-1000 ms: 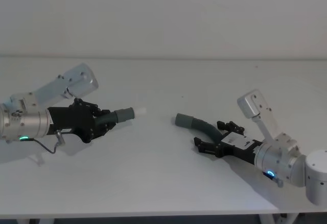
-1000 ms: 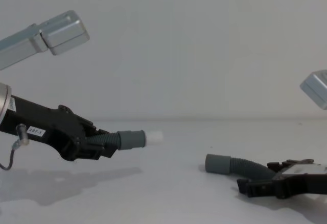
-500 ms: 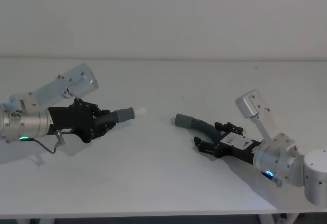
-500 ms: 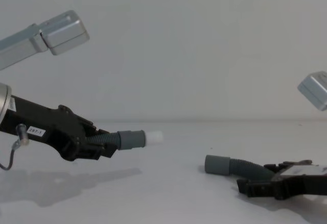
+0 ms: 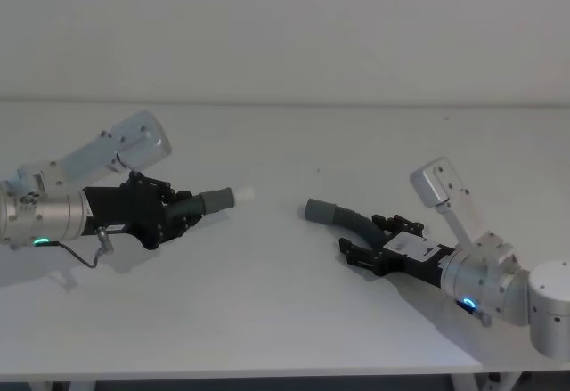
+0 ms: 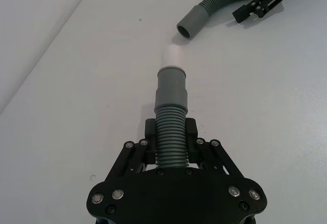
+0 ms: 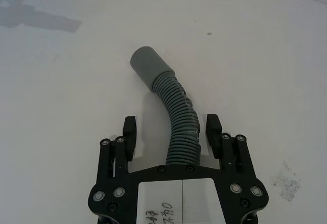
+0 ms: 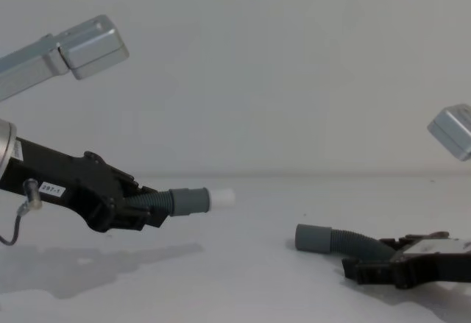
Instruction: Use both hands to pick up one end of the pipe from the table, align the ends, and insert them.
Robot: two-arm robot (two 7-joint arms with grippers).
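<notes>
L gripper (image 5: 176,213), approx 9 o'clock on the table (image 5: 267,311), is clamped on the ribs of the short hose piece (image 5: 200,204) and holds it off the surface, white spigot (image 5: 244,193) pointing toward 3 o'clock. R gripper (image 7: 171,129), low at approx 4 o'clock, has its jaws wide open either side of the long hose piece (image 7: 176,117), which lies on the table, w/ neither jaw seeming to touch it. For a good grasp it should prob. close square across the ribs, near enough the cuff (image 7: 147,67) that the end won't droop.

right gripper (image 5: 365,236) has eased slightly lower and further along the lying hose piece (image 5: 343,215) on the bench (image 5: 267,302).
</notes>
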